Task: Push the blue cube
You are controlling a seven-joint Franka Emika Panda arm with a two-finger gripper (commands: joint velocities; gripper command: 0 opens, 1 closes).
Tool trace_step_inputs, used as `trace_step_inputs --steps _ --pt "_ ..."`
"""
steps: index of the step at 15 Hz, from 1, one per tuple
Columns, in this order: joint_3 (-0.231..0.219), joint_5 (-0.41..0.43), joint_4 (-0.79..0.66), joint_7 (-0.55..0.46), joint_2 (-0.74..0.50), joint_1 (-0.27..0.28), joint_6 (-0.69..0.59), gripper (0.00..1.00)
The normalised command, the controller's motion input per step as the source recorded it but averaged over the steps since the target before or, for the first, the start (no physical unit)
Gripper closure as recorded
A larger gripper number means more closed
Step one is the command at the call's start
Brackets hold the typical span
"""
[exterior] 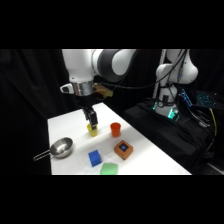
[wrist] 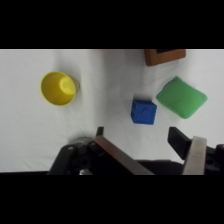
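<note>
the fingers (exterior: 92,120) hang above the table near the blue cube, well apart from a yellow cup.

The white Franka Panda arm (exterior: 100,62) reaches in from its base (exterior: 172,75) at the upper right of the side view, its thick upper link lying roughly level across the top before the wrist turns straight down. From the wrist the gripper (exterior: 91,120) hangs vertically over the table, its dark fingers pointing at the surface (their tips sit well above the tabletop). In the wrist view the black linkage rises from the bottom edge, and the two fingers (wrist: 192,152) stand well apart with a clear gap between them, nothing held there.
</note>
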Motion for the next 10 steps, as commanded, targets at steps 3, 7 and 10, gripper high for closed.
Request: trace_step_inputs --steps 3,7,10 --pt "0.003 -0.015 0.42 0.12 0.27 0.016 -0.01 0.44" --pt "0.012 -0.010 0.30 0.11 0.20 0.033 0.00 0.76" --pt "0.027 0.008 0.20 0.10 0.22 0.037 0.07 0.97"
